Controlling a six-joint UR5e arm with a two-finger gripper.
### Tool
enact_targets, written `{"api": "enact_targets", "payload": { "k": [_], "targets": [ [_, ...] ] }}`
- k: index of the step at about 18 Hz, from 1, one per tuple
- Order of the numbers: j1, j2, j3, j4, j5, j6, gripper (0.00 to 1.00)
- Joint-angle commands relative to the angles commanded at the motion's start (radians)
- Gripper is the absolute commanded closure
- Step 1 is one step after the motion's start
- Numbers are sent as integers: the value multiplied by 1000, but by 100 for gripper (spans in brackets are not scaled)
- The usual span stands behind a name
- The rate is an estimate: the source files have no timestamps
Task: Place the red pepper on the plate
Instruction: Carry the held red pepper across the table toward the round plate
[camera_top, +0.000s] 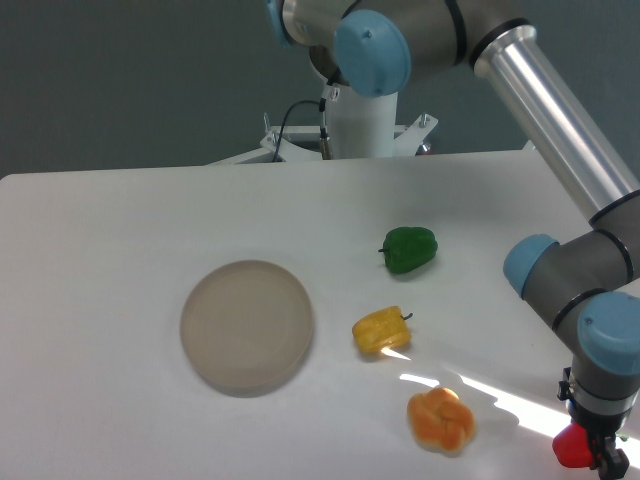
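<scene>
The red pepper (571, 448) shows as a small glossy red shape at the bottom right corner, right at my gripper (598, 458). The dark fingers stand around it and seem to be shut on it; the frame's edge cuts off the fingertips. The plate (247, 326), a round grey-beige disc, lies flat on the white table left of centre, far to the left of the gripper and bare.
A green pepper (409, 249) lies right of centre. A yellow pepper (381, 331) lies just right of the plate. A golden-brown knotted bread roll lies at the front, left of the gripper. The arm's base (358, 125) stands at the table's back edge.
</scene>
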Motion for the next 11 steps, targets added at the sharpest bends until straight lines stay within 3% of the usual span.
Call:
{"api": "enact_targets", "payload": {
  "k": [6,11],
  "targets": [
    [-41,81,-81,-31,-2,-43,37],
    [-123,270,-303,-63,-5,-147,37]
  ]
}}
